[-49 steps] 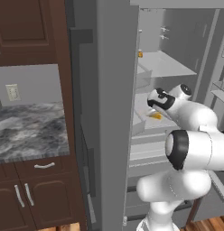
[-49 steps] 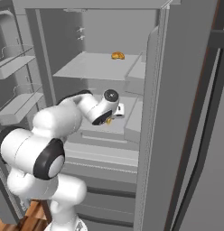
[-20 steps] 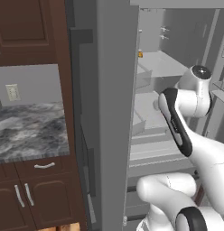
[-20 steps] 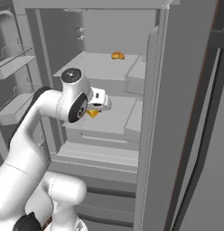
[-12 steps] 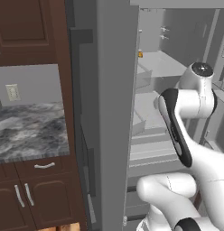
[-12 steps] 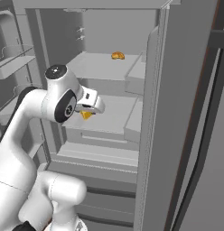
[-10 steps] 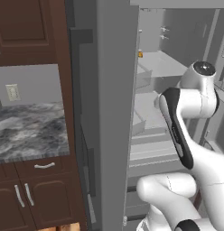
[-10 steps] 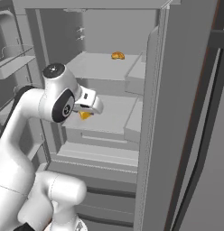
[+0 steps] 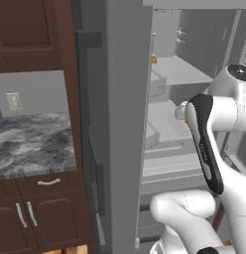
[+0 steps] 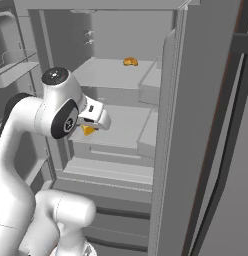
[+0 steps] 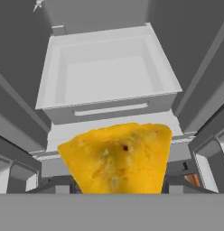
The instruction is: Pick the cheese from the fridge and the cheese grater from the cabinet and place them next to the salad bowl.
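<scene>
So the cheese [image 11: 117,158] has come off the shelf now. It sits clamped in the end effector [image 10: 89,129], which has pulled back toward the front of the fridge [image 10: 121,75] compared with a moment ago. In the hand view the wedge sits at 6 o'clock, big and close. That's the first pick pretty much done, I'd say; the grater is untouched. Watch the edges though: the door [image 9: 125,124] stands close at 9 o'clock in the left view, and the shelf [image 10: 121,127] lip is just behind. The open room is straight back out.
</scene>
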